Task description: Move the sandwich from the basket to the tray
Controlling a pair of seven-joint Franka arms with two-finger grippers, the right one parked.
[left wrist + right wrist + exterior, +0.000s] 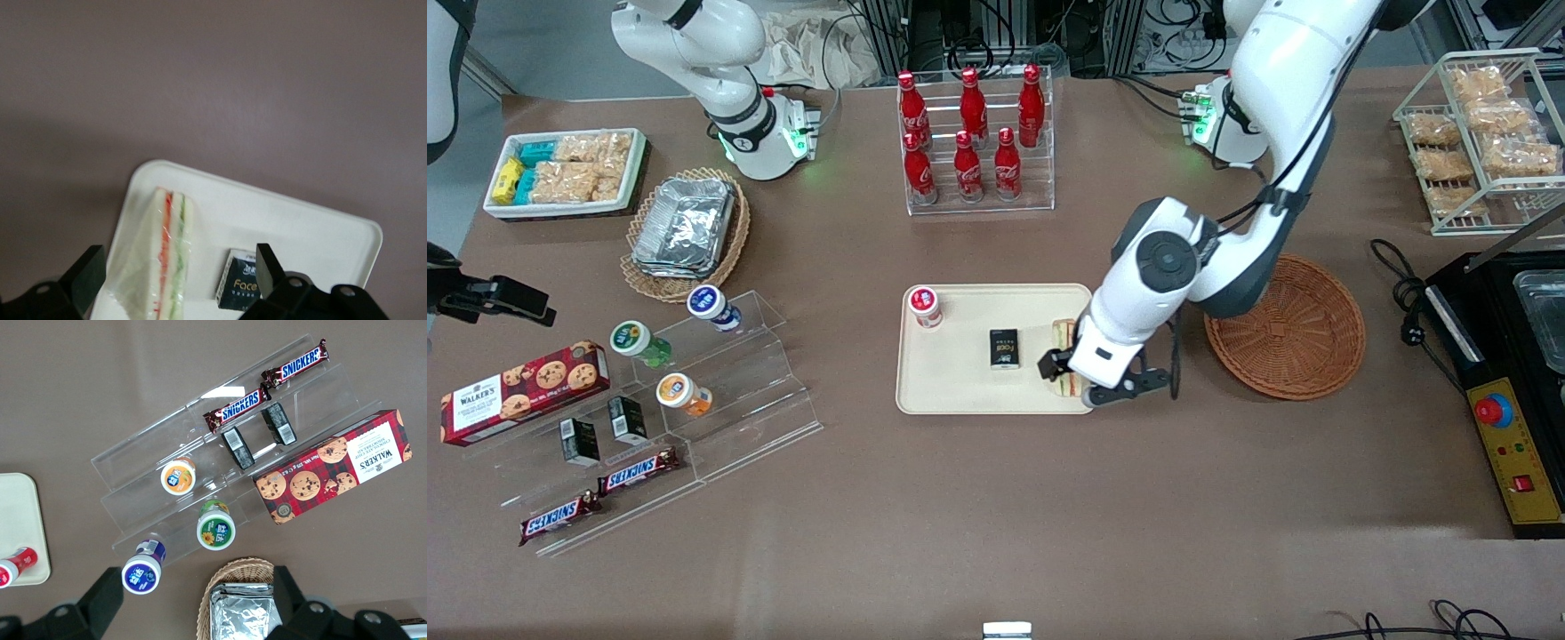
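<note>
The sandwich (1061, 336) lies on the cream tray (960, 391), at the tray's end nearest the round orange-brown basket (1285, 324), which holds nothing. My left gripper (1083, 378) hangs well above the sandwich and hides most of it in the front view. In the left wrist view the sandwich (167, 260) rests on the tray (300, 227) between the two black fingers (87, 273), which stand wide apart and clear of it. The gripper (177, 263) is open.
A small black box (1005, 348) and a red-capped bottle (926, 306) also sit on the tray; the box shows in the left wrist view (239, 288) beside the sandwich. A rack of cola bottles (974, 142) stands farther from the front camera. A black appliance (1507, 373) stands at the working arm's end.
</note>
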